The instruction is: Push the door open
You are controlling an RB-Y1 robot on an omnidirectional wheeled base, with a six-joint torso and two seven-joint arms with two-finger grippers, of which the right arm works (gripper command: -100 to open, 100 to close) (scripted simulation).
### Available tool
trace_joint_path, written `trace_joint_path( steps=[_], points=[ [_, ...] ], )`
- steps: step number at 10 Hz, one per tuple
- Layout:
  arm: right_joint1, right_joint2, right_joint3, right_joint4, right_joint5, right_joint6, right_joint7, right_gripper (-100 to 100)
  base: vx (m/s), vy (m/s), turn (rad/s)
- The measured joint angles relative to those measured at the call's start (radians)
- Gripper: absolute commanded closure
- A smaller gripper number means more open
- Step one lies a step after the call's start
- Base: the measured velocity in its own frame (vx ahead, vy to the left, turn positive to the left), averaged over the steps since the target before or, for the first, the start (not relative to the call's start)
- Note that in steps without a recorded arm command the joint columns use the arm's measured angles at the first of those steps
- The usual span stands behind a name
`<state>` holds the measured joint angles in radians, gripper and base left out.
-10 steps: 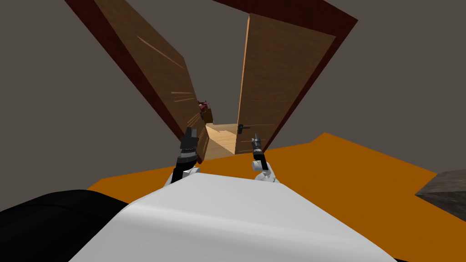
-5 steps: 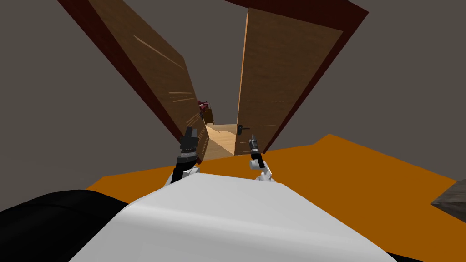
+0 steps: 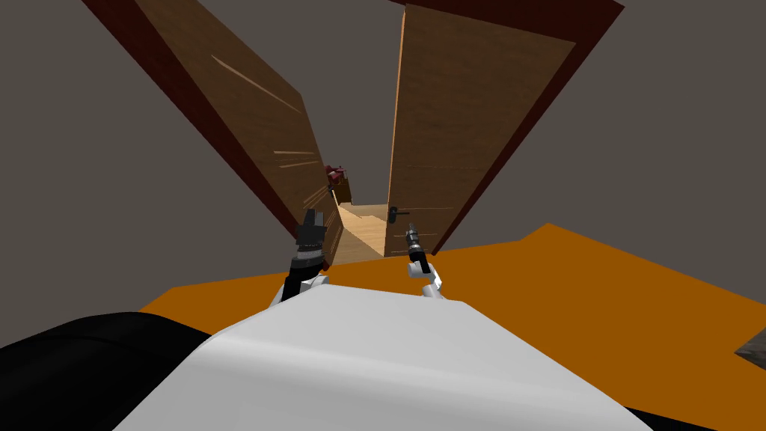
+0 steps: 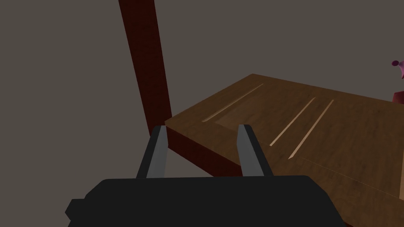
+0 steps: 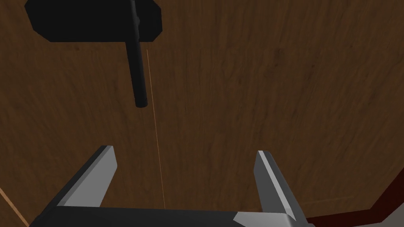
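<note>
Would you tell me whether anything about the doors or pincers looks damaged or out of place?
Nothing stands out. The left door leaf and right door leaf stand ajar, undamaged; the black handle sits intact on the right one. The left pincer and right pincer are open.

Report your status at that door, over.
Left gripper open at left door leaf's edge. Right gripper open, facing right door leaf near black handle. Both leaves ajar; red object beyond gap.

Three views, one doorway
The head camera looked steeply down and forward, rolled, over the left leaf (image 3: 254, 127) and right leaf (image 3: 464, 135). The right wrist camera faced the right leaf closely, sharing its black handle (image 5: 136, 71) with the head view. The left wrist camera sat by the left leaf's edge and dark red frame (image 4: 144, 59).
</note>
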<state>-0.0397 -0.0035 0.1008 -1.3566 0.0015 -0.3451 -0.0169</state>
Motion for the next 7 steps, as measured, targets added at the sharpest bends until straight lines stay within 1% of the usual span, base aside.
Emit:
trace_joint_path(
  steps=[2,3,5,6,7],
  points=[
    [-0.035,0.016,0.003,0.065,0.005,0.001,0.009,-100,0.065,-0.084,0.057],
    [-0.052,0.017,0.005,0.093,0.005,0.008,0.01,-100,0.094,-0.09,0.028],
    [-0.074,0.019,0.013,0.132,0.007,0.026,0.009,-100,0.011,0.003,-0.02],
    [-0.084,0.023,0.016,0.159,0.008,0.025,0.01,-100,0.0,0.0,0.0],
    [-0.095,0.025,0.016,0.176,0.008,0.025,0.011,-100,-0.005,-0.003,0.023]
  ],
)
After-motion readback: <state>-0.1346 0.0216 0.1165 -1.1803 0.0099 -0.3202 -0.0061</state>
